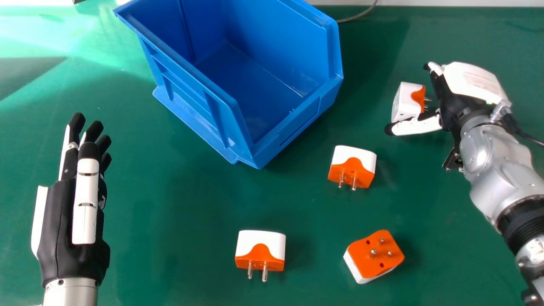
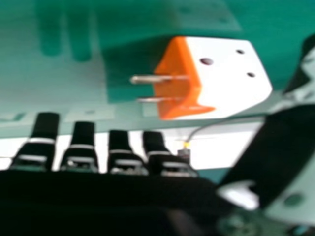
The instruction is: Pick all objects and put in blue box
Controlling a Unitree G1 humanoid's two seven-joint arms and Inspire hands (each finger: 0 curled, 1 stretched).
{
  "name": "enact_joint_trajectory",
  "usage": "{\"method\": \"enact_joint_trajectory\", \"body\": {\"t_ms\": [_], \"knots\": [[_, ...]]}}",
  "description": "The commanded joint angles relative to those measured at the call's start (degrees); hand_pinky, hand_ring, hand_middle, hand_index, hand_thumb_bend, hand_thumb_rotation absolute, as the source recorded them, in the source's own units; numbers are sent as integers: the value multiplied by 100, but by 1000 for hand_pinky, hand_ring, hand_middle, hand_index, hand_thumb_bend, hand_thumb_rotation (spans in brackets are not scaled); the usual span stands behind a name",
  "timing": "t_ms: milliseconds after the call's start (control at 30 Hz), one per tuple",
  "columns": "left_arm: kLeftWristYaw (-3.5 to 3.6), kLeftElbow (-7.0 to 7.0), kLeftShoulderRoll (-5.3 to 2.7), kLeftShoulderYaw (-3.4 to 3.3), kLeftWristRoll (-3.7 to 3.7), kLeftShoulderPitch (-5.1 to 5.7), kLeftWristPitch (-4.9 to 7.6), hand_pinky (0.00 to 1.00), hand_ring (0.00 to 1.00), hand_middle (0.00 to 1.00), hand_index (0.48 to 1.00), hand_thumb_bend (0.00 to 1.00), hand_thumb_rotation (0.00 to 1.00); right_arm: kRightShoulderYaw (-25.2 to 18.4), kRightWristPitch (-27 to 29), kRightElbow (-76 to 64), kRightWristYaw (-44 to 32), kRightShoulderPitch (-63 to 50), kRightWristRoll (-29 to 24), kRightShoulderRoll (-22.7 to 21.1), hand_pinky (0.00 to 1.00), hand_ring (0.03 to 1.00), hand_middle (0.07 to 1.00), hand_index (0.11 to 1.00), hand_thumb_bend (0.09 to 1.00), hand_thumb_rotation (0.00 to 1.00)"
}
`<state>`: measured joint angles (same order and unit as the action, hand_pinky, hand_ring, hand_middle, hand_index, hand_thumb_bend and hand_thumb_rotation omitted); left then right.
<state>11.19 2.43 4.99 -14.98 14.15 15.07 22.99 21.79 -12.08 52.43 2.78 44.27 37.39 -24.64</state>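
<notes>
My right hand (image 1: 457,91) is at the right of the head view, open, its thumb on the near side of a white and orange plug adapter (image 1: 406,102). In the right hand view that adapter (image 2: 224,73) lies on the table beyond the fingertips (image 2: 119,140), not gripped. Three more adapters rest on the table: one (image 1: 352,163) right of the blue box (image 1: 199,108), one (image 1: 261,248) at the near middle, and one (image 1: 375,255) near right with its pins up. My left hand (image 1: 74,212) stays open at the left.
The green table (image 1: 170,238) surrounds the box, which sits at the far middle with its low front edge facing near right. A grey cable (image 1: 361,15) runs behind the box. Another cable trails from my right wrist.
</notes>
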Motion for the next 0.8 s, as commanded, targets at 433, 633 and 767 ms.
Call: {"method": "enact_joint_trajectory", "body": {"t_ms": [433, 633, 767], "knots": [[55, -192, 51, -71, 89, 83, 15, 972, 949, 958, 972, 466, 877, 111, -4, 384, -131, 598, 128, -143, 843, 913, 943, 923, 618, 425], [13, -223, 57, -96, 78, 76, -20, 975, 950, 959, 973, 474, 876, 254, -53, 563, -209, 680, 197, -94, 841, 911, 938, 914, 614, 414], [6, -221, 69, -104, 70, 59, -18, 980, 951, 959, 976, 465, 888, 377, 1, 725, -167, 721, 260, -85, 833, 905, 934, 911, 612, 397]]}}
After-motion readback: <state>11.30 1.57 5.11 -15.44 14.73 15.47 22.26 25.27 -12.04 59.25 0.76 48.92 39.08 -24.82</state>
